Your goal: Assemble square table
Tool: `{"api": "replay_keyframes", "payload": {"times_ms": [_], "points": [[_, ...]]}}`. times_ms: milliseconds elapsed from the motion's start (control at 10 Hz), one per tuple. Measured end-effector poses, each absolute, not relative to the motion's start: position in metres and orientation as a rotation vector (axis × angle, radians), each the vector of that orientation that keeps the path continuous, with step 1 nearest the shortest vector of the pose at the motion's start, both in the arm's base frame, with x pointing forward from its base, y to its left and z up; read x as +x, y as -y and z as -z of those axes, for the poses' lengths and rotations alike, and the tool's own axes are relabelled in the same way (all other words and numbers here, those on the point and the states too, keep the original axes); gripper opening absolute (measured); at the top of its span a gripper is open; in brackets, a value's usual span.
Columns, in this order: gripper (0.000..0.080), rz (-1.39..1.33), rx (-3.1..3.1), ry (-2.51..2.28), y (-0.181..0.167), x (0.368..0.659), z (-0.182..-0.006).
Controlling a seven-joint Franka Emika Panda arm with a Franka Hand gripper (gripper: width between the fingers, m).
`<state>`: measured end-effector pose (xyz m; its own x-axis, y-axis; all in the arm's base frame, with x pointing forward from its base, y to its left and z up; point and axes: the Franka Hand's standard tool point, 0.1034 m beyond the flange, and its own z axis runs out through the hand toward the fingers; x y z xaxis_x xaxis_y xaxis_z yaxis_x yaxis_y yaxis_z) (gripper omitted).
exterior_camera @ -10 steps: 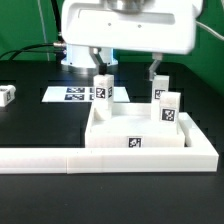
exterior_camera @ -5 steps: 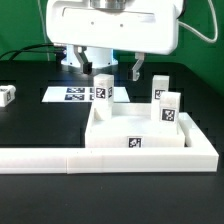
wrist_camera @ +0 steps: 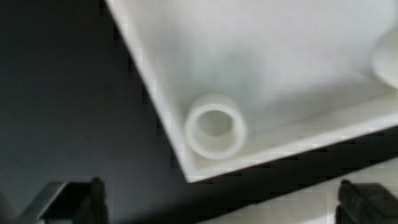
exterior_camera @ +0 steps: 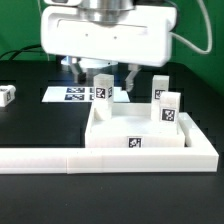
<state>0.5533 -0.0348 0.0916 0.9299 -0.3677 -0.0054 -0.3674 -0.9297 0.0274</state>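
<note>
White plastic fills most of the exterior view: the arm's broad wrist housing hangs low over the far side of the tabletop [exterior_camera: 138, 134], and the gripper [exterior_camera: 105, 78] points straight down with its two dark fingers spread apart, grasping nothing. The tabletop is a square tray with a raised rim, resting on the black table [exterior_camera: 30, 125] against the long border bar [exterior_camera: 60, 157] in front. Three tagged legs stand upright at its corners: one leg [exterior_camera: 103, 88] toward the exterior view's left, a second leg [exterior_camera: 160, 87] and a third leg [exterior_camera: 169, 106] toward the right. The marker board [exterior_camera: 70, 95] lies behind, partly hidden by the first leg. A small tagged block [exterior_camera: 6, 95] is cut off at the left edge. The wrist view shows a tabletop corner with a hollow round leg standing in it, blurred, and both fingertips [wrist_camera: 73, 203] off the plastic.
</note>
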Motion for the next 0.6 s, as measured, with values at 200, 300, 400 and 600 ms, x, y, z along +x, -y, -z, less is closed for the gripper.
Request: {"api": "replay_keyframes", "payload": {"times_ms": [200, 300, 400, 600], "points": [[0.0649, 0.025, 3.064, 0.531, 0.082, 0.539, -0.083], [0.0649, 0.021, 3.064, 0.516, 0.096, 0.536, -0.081], [0.0649, 0.023, 3.068, 0.522, 0.111, 0.531, -0.078], [0.0649, 0.023, 3.063, 0.526, 0.125, 0.529, -0.078]]}}
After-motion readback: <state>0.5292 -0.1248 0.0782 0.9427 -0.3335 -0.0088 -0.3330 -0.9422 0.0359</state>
